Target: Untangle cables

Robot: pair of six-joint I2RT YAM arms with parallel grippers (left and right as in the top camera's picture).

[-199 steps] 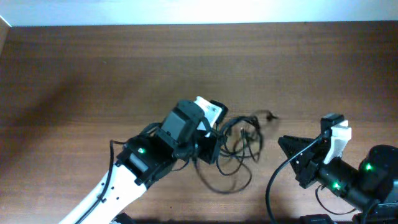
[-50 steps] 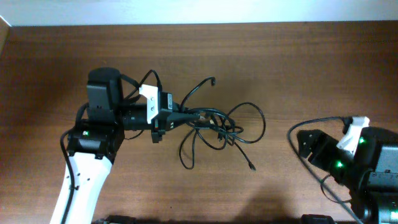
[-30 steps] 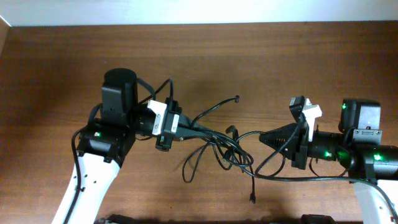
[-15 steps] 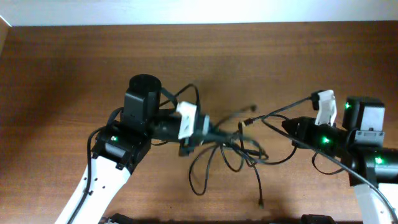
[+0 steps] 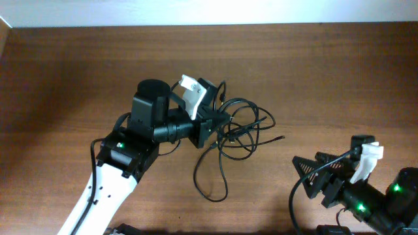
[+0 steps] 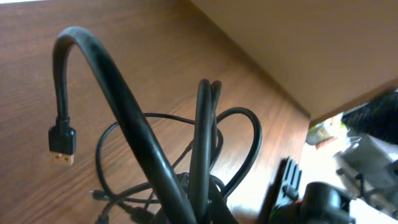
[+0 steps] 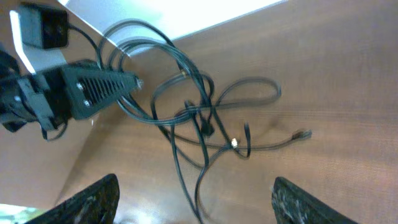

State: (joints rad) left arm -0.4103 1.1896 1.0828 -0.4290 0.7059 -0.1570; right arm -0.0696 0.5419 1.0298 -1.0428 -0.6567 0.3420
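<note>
Cables (image 5: 238,128) are pinched in the left gripper (image 5: 214,121), whose jaws are closed on several black strands at the near side of the tangle, close to the middle of the table (image 5: 65,72). In the left wrist view the strands rise from the bottom edge of the picture, two of them running side by side. One thick cable arches over to the left and ends in a USB plug (image 6: 62,142) that hangs with its metal tip down. From the grip the bundle spreads to the right in overlapping loops that cross one another. One thin end (image 5: 281,137) sticks out to the right over the wood, and a long loop (image 5: 210,179) trails toward the front edge. The right gripper (image 5: 304,175) sits well apart from the tangle, near the front right of the table. Its fingers (image 7: 93,199) stand wide apart in the right wrist view, with the tangle and the left gripper beyond them.
</note>
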